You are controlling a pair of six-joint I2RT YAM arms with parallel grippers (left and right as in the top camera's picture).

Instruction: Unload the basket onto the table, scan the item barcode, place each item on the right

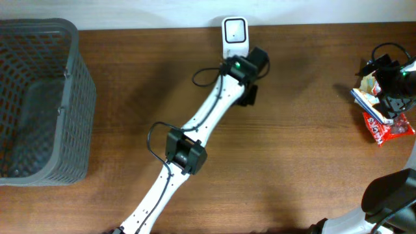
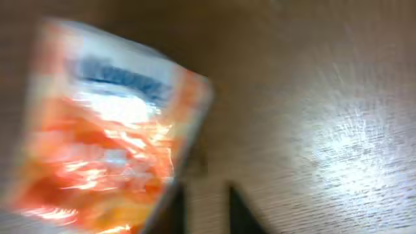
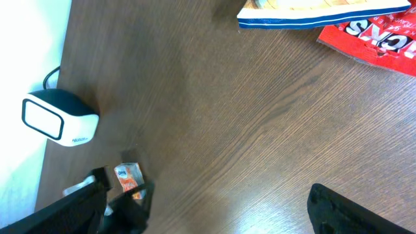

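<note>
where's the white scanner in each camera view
Overhead: the scanner sits top centre, at the back edge of the table.
Left wrist: not in it; only a blurred orange packet and bare wood show.
Right wrist: the scanner is at the left, mid height, above and left of the orange packet.
Shared landmark: the wooden table is in all three views; the orange packet links the two wrist views.

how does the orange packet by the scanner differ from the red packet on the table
Colour: the orange glossy snack packet has a white and blue panel; the red snack packet has white lettering. Place: the orange one is by the left gripper, near the white barcode scanner; the red one lies flat on the wooden table beside a white, blue-edged packet. Both look like snack wrappers.
</note>
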